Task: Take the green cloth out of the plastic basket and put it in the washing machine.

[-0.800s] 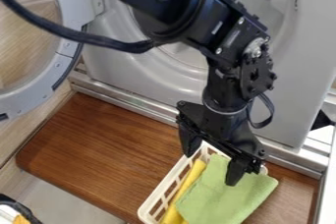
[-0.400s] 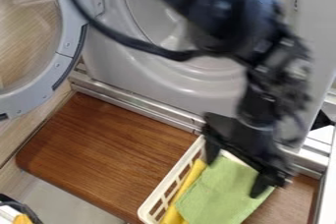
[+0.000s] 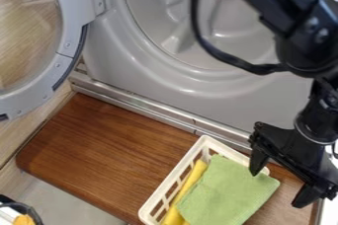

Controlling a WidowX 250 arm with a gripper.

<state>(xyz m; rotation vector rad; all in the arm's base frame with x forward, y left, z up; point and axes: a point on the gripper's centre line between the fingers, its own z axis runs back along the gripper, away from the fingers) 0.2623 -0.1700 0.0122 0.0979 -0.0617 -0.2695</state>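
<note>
standing open at the far left, the round door (image 3: 71, 26) shows its pale rim. a black, white and orange thing (image 3: 25, 219) pokes in at the bottom corner. next comes the brown wooden counter (image 3: 99, 145), with the washing machine (image 3: 185, 83) behind it. on it, the white plastic basket (image 3: 173, 174) holds a yellow cloth (image 3: 194, 174) and, just right of that, the green cloth (image 3: 228, 189), which covers part of the basket's right side. at the right hangs the black tool (image 3: 280, 186), its fingers spread well apart.
</note>
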